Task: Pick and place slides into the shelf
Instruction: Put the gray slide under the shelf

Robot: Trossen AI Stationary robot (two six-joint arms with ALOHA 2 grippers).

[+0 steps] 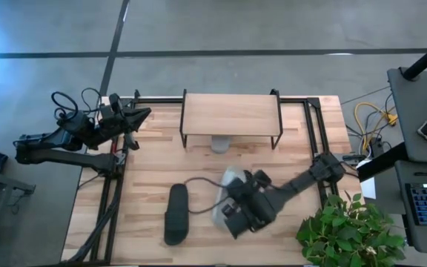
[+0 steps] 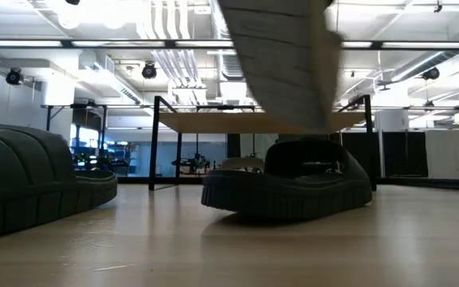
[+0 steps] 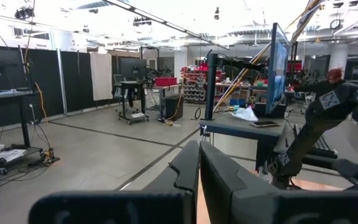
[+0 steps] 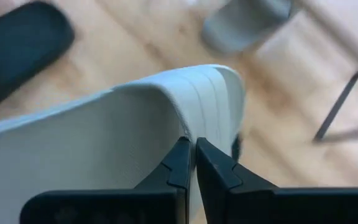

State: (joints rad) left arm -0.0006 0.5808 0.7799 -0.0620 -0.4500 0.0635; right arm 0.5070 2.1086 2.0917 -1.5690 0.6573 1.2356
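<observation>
The right hand (image 1: 237, 210) is clamped on a light grey slide (image 1: 227, 194) raised above the worktop (image 1: 154, 163) centre, in front of the shelf (image 1: 230, 113), a black slide (image 1: 176, 213) beside it.

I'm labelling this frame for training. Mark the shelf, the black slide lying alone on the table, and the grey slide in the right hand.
shelf (image 1: 230, 113): high view, centre of its top board.
black slide (image 1: 176, 213): high view, middle of the slide.
grey slide (image 4: 123, 127): right wrist view, its raised strap.
</observation>
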